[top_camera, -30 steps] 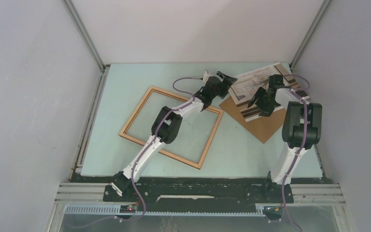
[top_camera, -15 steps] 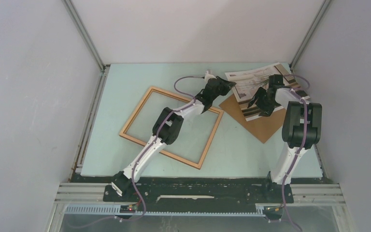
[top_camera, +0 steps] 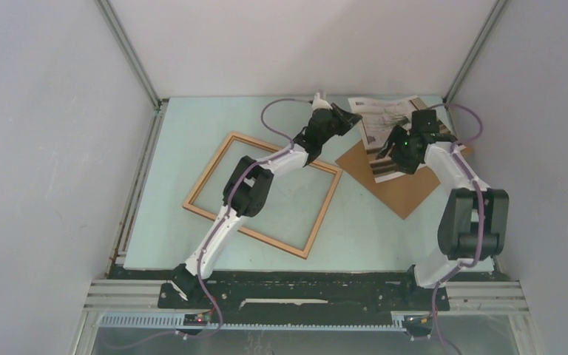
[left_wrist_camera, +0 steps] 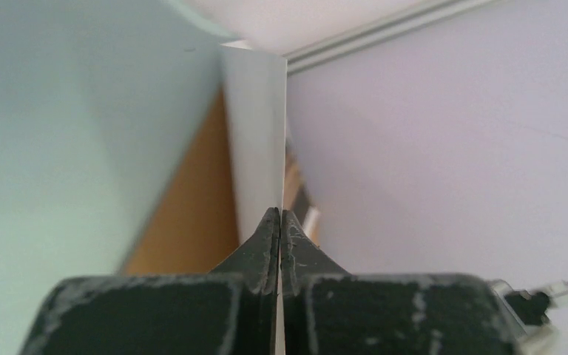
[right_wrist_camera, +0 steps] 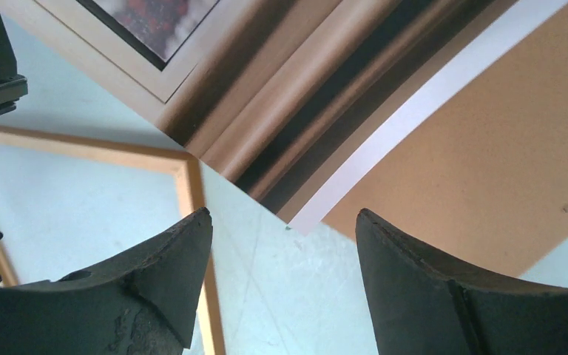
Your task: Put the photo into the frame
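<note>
The left pincer [left_wrist_camera: 278, 225] was shut tight on the thin white edge of the photo [left_wrist_camera: 255, 133], its two dark fingers [left_wrist_camera: 262, 244] pressed together with only the sheet between them. In its wrist view the print ran edge-on away from the tips. The brown backing board [left_wrist_camera: 192, 222] lay beneath it to the left, and the pale green bench [left_wrist_camera: 59, 133] beyond that.

Seen from above, this pincer gripped the photo's left corner at the far middle of the bench. The print lay partly over the far end of the backing board, near the back right corner, wholly outside the frame [top_camera: 207, 170]. The frame lay flat to the left, apart from the print, with the left arm [top_camera: 244, 188] reaching across it.

The right pincer [right_wrist_camera: 281, 244] stood wide open and held nothing. It hung over the near corner of the photo, where dark brown stripes ran beside a curving white border. It did not touch the print. The fine marks on the print were too small to read as writing.
</note>
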Controlling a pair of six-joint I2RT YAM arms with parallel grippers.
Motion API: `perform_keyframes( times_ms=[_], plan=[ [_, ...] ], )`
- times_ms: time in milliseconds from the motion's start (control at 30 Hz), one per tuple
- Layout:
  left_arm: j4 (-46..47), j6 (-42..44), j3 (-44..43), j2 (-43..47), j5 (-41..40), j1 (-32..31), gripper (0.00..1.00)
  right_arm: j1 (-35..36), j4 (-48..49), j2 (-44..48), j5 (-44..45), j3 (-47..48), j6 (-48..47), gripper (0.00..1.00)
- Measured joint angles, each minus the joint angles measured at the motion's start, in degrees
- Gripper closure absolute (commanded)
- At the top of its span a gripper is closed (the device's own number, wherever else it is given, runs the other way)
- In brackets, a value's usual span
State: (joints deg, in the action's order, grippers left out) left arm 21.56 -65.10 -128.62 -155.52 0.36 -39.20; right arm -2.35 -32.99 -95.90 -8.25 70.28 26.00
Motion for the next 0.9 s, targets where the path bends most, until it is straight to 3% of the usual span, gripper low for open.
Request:
perform_keyframes(
  times_ms=[233, 400, 667, 900],
  plan=[
    [12.3, -5.8, 9.7, 11.2, 7.4, 1.4, 1.00, -0.5, -2.6, 15.5, 0.1, -1.6, -0.2, 0.20],
    [14.2, -5.6, 25.1, 22.8, 9.7, 3.0, 1.00, -1.6, -4.1, 22.0, -0.7, -4.2, -0.3, 0.20],
    [-0.8, 4.5, 44.6, 49.2, 14.4, 7.3, 1.00, -2.9, -9.4, 26.4, 0.2, -6.6, -2.8, 0.19],
    [-24.0, 18.8, 48.0, 73.5, 16.6, 18.1, 1.00, -3.1, -11.0, 30.3, -0.7, -6.9, -3.8, 0.19]
  ],
)
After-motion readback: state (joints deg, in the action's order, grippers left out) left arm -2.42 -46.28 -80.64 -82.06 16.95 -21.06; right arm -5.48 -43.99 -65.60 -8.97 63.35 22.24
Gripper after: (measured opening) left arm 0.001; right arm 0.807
